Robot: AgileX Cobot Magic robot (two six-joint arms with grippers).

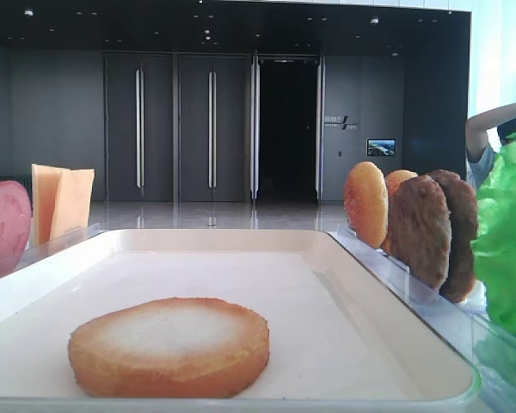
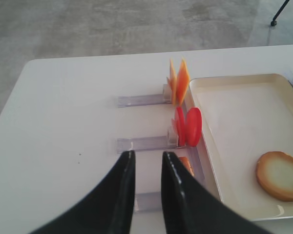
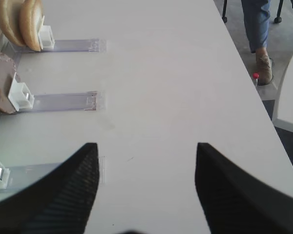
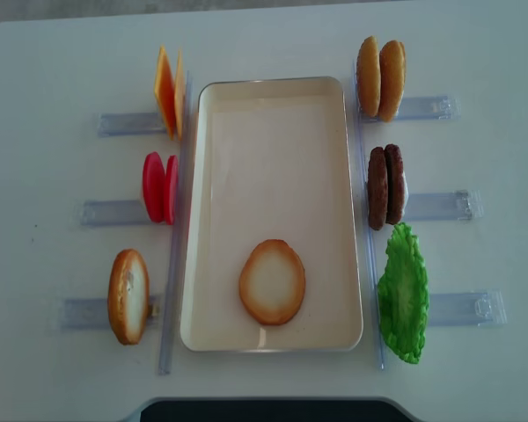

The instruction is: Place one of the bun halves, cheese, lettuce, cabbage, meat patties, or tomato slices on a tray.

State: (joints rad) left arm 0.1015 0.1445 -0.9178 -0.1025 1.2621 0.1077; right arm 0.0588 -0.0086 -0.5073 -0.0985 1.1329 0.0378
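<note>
Bun half lies flat in the near end of the tray, pale face up, so you can judge one placing as done. Your other pieces stand on edge in clear racks along both long sides, which leaves each easy to pinch: cheese, tomato slices and a second bun on the left; two buns, patties and lettuce on the right. Your left gripper hangs above the table beside the left racks, jaws nearly pressed together with nothing between them. Your right gripper is spread wide over bare table, carrying nothing.
</note>
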